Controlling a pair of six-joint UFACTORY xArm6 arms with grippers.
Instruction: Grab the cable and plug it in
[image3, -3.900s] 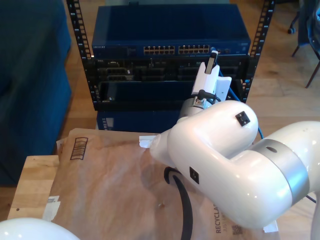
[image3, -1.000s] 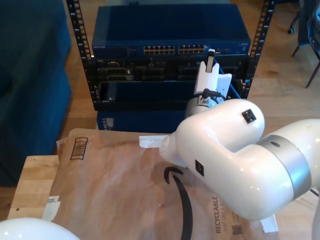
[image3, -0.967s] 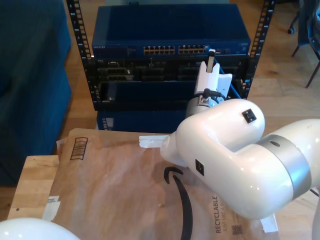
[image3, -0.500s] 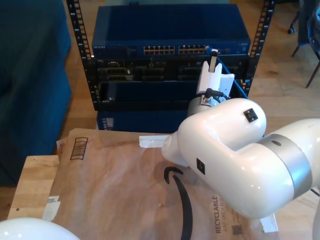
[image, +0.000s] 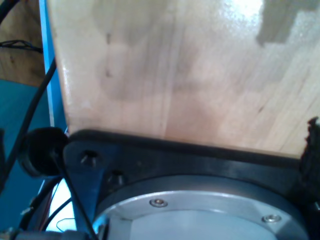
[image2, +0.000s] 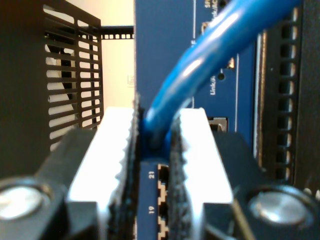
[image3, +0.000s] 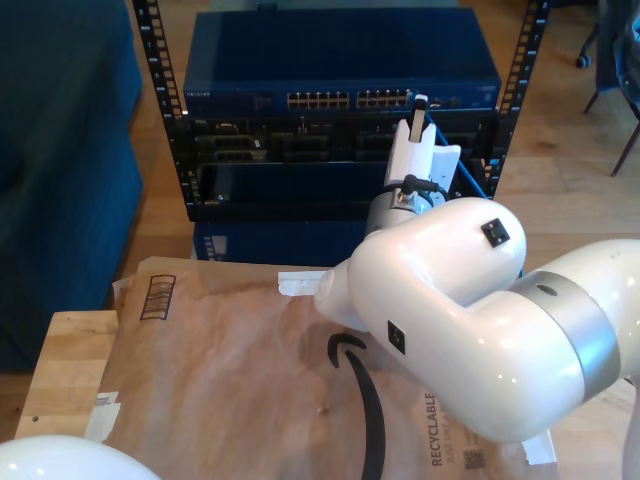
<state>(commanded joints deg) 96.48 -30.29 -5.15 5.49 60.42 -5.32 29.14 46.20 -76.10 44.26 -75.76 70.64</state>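
One blue cable (image2: 200, 55) is in play, and it is pinched between the two white toothed pads (image2: 107, 150) of my second end effector (image2: 155, 145), which is clenched on it just behind where the plug would be; the plug itself is hidden between the pads. In the second wrist view the cable rises from the pads and sweeps away in front of the blue switch (image2: 165, 60), whose numbered ports (image2: 162, 187), 19 and 21, sit straight beyond the pads. That is the relation the next push turns on: the port row lies dead ahead of the end effector, close, with the cable's gripped end pointing along the end effector's own axis toward the switch face. I judge a short, straight advance would seat it, provided the plug lines up with one opening.

In the exterior view the second end effector (image3: 420, 105) reaches up to the right end of the switch's port row (image3: 350, 99) in the one rack (image3: 340, 130), and a loop of cable (image3: 470, 178) trails down on that view's right. Two blocks of ports show on the switch.

My first end effector faces bare wood (image: 175, 70), far from the rack; it is released. The second arm is plainly the nearer one.

One sheet of brown paper (image3: 220, 390) covers the table (image3: 60, 360).
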